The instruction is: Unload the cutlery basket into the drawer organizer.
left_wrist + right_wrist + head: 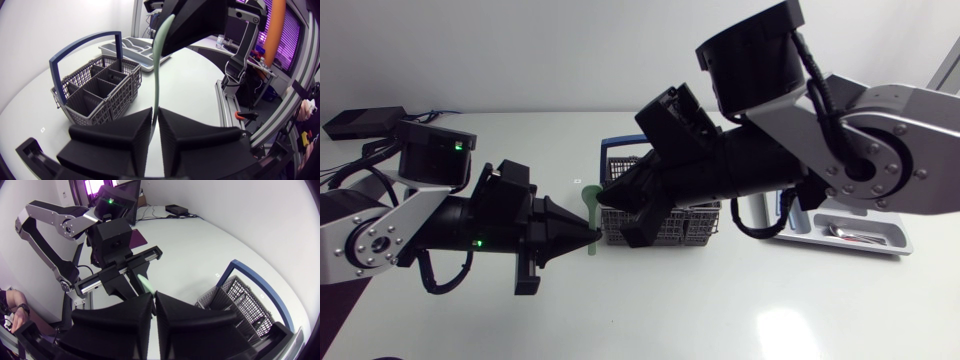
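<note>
Left hand narrow, clamped on the green spoon handle, near the basket. Right hand at the spoon's other end; grip cannot be told.

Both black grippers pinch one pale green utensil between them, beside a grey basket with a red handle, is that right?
Not quite. The left wrist view shows the basket has a blue handle, not a red one. And the left gripper pinches the green utensil, but whether the right gripper, at its other end, grips it too cannot be told.
</note>
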Controlling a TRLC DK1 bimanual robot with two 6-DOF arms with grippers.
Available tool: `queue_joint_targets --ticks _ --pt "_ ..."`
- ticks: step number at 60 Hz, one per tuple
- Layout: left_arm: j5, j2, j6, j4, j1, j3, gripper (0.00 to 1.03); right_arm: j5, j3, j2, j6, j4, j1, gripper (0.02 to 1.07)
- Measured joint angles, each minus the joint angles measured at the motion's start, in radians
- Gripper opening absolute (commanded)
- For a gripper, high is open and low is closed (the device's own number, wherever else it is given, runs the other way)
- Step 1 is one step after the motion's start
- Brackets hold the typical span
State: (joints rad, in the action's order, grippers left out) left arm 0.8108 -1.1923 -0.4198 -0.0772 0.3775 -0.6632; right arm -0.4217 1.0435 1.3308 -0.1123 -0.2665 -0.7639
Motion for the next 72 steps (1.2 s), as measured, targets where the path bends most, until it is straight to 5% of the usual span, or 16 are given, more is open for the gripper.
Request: queue_joint_targets --ticks 9,17,26,51,65,72 --pt "0.0 -0.008 0.001 0.0 0.006 -0.003 0.04 0.012 -0.004 0.0 0.0 0.001 0.0 0.17" --pt "0.0 -0.036 0.018 -0.014 0.006 -0.031 0.04 0.038 -0.005 0.0 0.0 0.004 0.001 0.52" --pt "-0.025 -0.066 0.06 -0.019 0.006 -0.067 0.04 0.06 -0.005 -0.002 0.004 0.004 0.008 0.76" --pt "-0.249 -0.118 0.267 0.0 0.031 -0.191 0.03 0.184 0.023 0.021 0.033 0.004 0.022 0.76" --pt "-0.294 -0.121 0.32 0.008 0.057 -0.208 0.03 0.212 0.113 0.103 0.069 0.0 0.033 0.75" --pt "-0.297 -0.131 0.338 0.011 0.057 -0.215 0.03 0.234 0.16 0.143 0.086 0.0 0.033 0.65"
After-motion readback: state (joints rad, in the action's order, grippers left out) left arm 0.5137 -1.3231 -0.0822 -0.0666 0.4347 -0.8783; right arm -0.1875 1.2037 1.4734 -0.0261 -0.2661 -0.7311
